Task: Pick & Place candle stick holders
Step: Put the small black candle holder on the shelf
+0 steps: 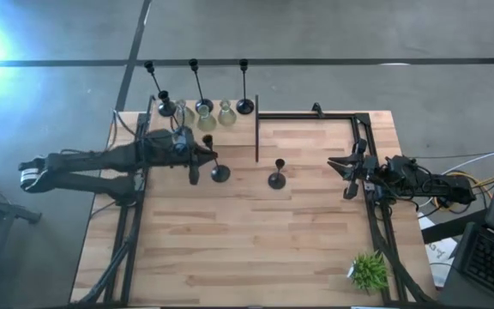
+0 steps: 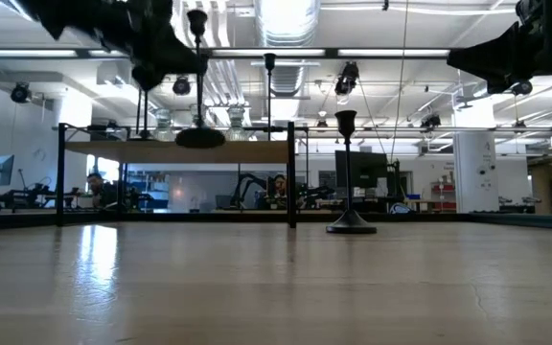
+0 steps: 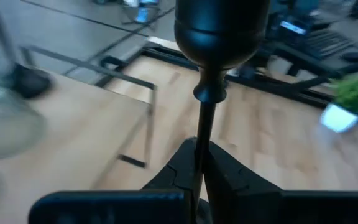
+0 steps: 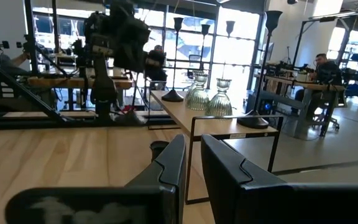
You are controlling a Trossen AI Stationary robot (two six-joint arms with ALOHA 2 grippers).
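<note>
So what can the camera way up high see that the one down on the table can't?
Only the high view shows the small potted plant at the table's near right corner, and that the right gripper waits over the table's right edge. Only the low view shows people at desks in the room behind, and that the held black holder's base hangs clear above the tabletop. Both show the left gripper shut on that holder's stem, and a short black holder standing alone mid-table.
</note>
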